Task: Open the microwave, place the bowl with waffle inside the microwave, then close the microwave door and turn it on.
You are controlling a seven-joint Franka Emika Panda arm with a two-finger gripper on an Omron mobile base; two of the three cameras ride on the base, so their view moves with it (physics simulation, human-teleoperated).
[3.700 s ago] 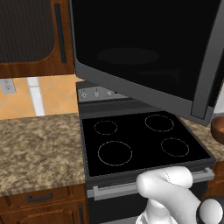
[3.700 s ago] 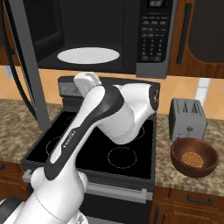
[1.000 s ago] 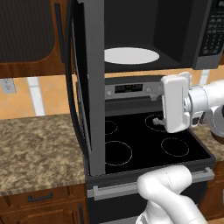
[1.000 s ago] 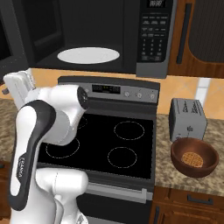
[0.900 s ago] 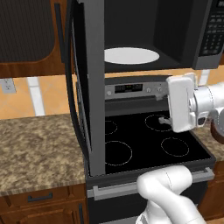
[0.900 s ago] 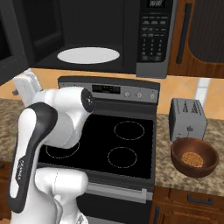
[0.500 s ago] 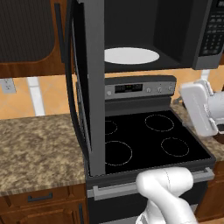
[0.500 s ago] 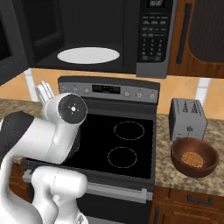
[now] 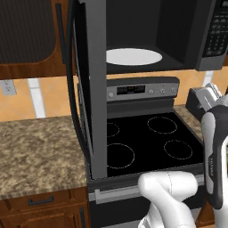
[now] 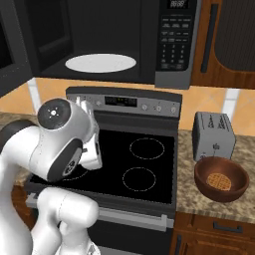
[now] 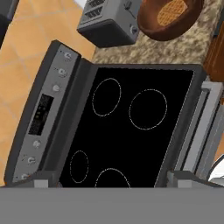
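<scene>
Claw [image 11: 107,181] released and empty, tips spread wide above the stovetop [image 11: 131,127], aimed down at it. Bowl with waffle on the tabletop [image 10: 201,201] beside the toaster [image 10: 213,135]. Microwave door [image 9: 91,84] swung fully open, turntable [image 10: 100,63] exposed for loading.

A black glass cooktop [image 10: 134,159] with four ring burners and a rear control panel [image 10: 124,102] sits between granite bench sections, with a grey toaster [image 10: 213,135] on the right bench [image 10: 199,199] near the back wall.
</scene>
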